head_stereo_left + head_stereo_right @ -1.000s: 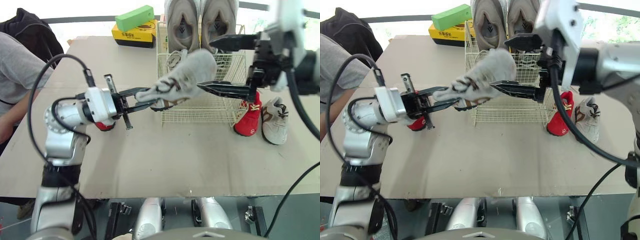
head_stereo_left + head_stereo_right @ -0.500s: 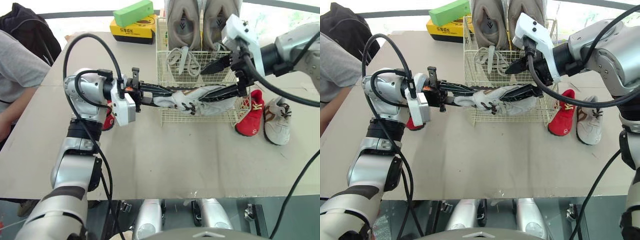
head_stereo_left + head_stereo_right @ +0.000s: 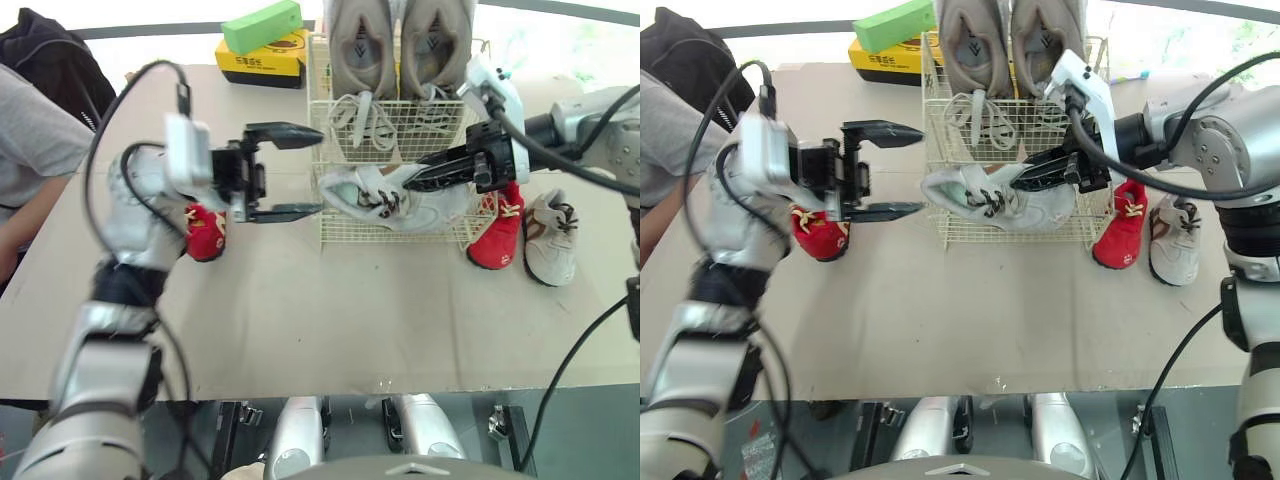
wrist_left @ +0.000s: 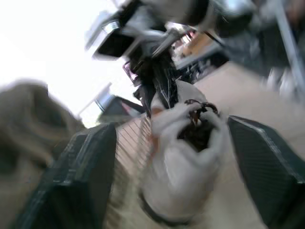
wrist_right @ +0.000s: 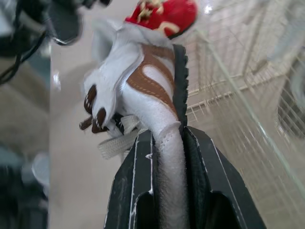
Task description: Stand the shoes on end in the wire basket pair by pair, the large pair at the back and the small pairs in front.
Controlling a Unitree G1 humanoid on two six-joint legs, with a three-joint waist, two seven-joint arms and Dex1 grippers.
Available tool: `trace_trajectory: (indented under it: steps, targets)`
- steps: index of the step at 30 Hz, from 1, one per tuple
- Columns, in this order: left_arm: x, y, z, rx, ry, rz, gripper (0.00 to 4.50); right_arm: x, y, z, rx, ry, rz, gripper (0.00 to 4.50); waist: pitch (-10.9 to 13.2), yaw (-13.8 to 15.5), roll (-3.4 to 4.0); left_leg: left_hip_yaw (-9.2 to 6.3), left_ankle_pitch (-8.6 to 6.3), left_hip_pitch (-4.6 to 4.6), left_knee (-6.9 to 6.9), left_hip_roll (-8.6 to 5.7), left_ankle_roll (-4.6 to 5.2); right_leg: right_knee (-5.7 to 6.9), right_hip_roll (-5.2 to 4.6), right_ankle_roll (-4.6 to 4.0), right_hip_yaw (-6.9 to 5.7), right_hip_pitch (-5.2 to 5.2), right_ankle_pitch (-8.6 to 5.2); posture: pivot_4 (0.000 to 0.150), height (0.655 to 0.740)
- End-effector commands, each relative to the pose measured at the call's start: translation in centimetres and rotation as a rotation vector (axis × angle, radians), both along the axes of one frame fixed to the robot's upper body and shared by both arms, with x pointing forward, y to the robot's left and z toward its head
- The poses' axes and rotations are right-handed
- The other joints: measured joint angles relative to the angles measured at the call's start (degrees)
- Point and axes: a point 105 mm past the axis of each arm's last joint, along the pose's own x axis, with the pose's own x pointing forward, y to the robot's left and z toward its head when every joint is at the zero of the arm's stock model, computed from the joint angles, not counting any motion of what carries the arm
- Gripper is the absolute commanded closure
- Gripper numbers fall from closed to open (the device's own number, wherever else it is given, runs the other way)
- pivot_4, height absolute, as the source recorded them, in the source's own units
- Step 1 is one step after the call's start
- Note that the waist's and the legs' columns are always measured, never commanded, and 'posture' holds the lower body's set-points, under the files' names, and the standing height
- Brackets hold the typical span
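At the far left edge of my view a person's grey sleeve [image 3: 35, 130] sits just off the table [image 3: 300, 320], well clear of both arms. My left gripper [image 3: 318, 171] hangs above the table to the left of the wire basket [image 3: 400, 233]. Its two fingers are spread wide with nothing between them, and the tips point at the basket's left wall and stop just short of it. Under that arm a red shoe [image 3: 205, 232] lies on the table, and the near strip of tabletop in front of it is open. At the far edge a yellow box [image 3: 262, 62] carries a green block [image 3: 262, 26], just left of the basket's back corner. In the basket the large grey pair [image 3: 365, 45] stands on end against the back wall, openings toward me and laces hanging down. Across the basket's front section lies a small white shoe [image 3: 385, 195] with brown trim, on its side, heel toward the left wall. I cannot tell whether it rests on the basket floor or hangs above it. My right gripper [image 3: 420, 180] reaches in from the right side, and the right wrist view shows its fingers [image 5: 136, 191] clamped on the shoe's toe. Just beside the basket's right wall a second red shoe [image 3: 497, 232] sits on the table with a pale shoe [image 3: 550, 240] next to it, leaving only a narrow strip before the right edge.
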Motion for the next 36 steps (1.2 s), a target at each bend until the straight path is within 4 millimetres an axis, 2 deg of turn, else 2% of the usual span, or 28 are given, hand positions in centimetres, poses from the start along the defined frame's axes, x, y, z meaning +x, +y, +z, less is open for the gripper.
trace_trajectory:
  steps: [1,2,4,7,11,14,21,24,25,26,29,32,34,36]
  targets:
    - [-1.7,-0.8,-1.6,-0.131,0.361,-0.005,0.49,-1.5,-0.7,3.0,0.238,-0.116,-0.065,4.44,-0.03,-0.25,0.00,-0.10,0.01,0.02,0.03,0.00,-0.01,0.05,-0.17,0.00,-0.08,0.02,0.00,0.150,0.7400]
    - [-2.4,-1.1,-2.4,-0.185,0.464,-0.013,0.49,-1.8,-0.7,2.7,0.296,-0.138,-0.098,4.44,-0.03,-0.17,0.00,-0.22,0.06,0.11,-0.05,0.00,-0.10,0.11,-0.20,0.00,-0.15,0.11,0.00,0.150,0.7400]
    - [-3.3,-2.5,-3.4,-0.247,0.546,0.000,0.49,-2.4,-0.4,2.2,0.405,-0.145,-0.148,4.44,-0.03,-0.01,0.00,-0.39,0.08,0.12,-0.02,-0.01,-0.13,0.13,-0.24,0.00,-0.34,0.21,-0.02,0.150,0.7400]
    - [-3.8,-4.2,-3.3,-0.352,0.633,-0.015,0.49,-3.0,0.3,1.3,0.481,-0.133,-0.217,4.45,0.01,0.85,0.02,-0.61,0.22,0.03,0.10,-0.19,-0.33,0.31,-0.35,-0.07,-0.60,0.23,0.04,0.150,0.7400]
    - [-2.9,-5.3,-2.8,-0.422,0.674,-0.008,0.49,-3.7,1.3,0.1,0.504,-0.102,-0.241,4.45,-0.02,1.41,0.06,-0.67,0.46,0.41,0.10,-0.29,-0.22,0.19,0.02,-0.22,-0.61,0.64,0.14,0.150,0.7400]
    - [-1.9,-5.2,-2.3,-0.447,0.687,-0.001,0.49,-4.4,1.6,0.3,0.536,-0.103,-0.235,4.45,-0.02,1.37,0.06,-0.65,0.45,0.81,0.07,-0.38,-0.21,0.12,0.12,-0.24,-0.51,1.06,0.12,0.150,0.7400]
    - [-0.9,-6.0,-0.7,-0.389,0.648,-0.088,2.63,-4.9,1.4,0.4,0.570,-0.110,-0.274,4.45,-0.02,1.22,0.06,-0.70,0.45,0.92,-0.13,-0.54,-0.21,0.15,0.22,-0.25,-0.49,1.07,0.12,0.150,0.7400]
    - [-0.5,-5.7,0.1,-0.348,0.604,-0.090,3.88,-5.1,1.2,1.0,0.604,-0.159,-0.300,4.45,-0.02,1.24,0.06,-0.70,0.45,0.90,-0.13,-0.56,-0.21,0.11,0.22,-0.24,-0.48,1.08,0.11,0.150,0.7400]
    - [-0.2,-5.7,0.6,-0.330,0.574,-0.084,4.22,-5.3,1.0,1.3,0.593,-0.209,-0.313,3.43,-0.01,1.23,0.06,-0.69,0.45,0.90,-0.13,-0.57,-0.21,0.10,0.21,-0.24,-0.47,1.08,0.11,0.150,0.7400]
    - [0.2,-5.6,1.3,-0.299,0.526,-0.072,4.48,-5.1,0.4,1.3,0.547,-0.283,-0.367,3.21,-0.01,1.24,0.06,-0.68,0.45,0.89,-0.13,-0.58,-0.21,0.10,0.21,-0.24,-0.46,1.07,0.11,0.150,0.7400]
    - [1.9,-4.5,3.4,-0.214,0.351,0.012,4.50,-6.4,-0.7,1.4,0.472,-0.471,-0.393,1.76,0.00,1.48,0.04,-0.75,0.45,0.85,-0.13,-0.63,-0.21,0.05,0.21,-0.23,-0.53,1.07,0.10,0.150,0.7400]
    - [3.4,-3.6,5.1,-0.127,0.179,0.081,4.50,-8.0,-1.9,0.8,0.442,-0.562,-0.382,0.45,0.00,1.39,0.04,-0.78,0.45,0.84,-0.19,-0.66,-0.21,-0.04,0.23,-0.23,-0.53,1.08,0.09,0.150,0.7400]
    - [4.8,-3.3,6.1,-0.060,0.033,0.152,4.50,-8.6,-3.3,-0.2,0.385,-0.585,-0.424,0.45,0.00,1.64,0.04,-0.78,0.45,0.84,-0.24,-0.66,-0.21,-0.10,0.22,-0.23,-0.53,1.08,0.09,0.150,0.7400]
    - [5.8,-3.2,5.9,0.013,-0.088,0.204,4.50,-9.2,-4.0,-1.6,0.311,-0.578,-0.452,0.45,0.00,1.74,0.04,-0.82,0.45,0.81,-0.26,-0.67,-0.21,-0.22,0.21,-0.23,-0.58,1.11,0.09,0.150,0.7400]
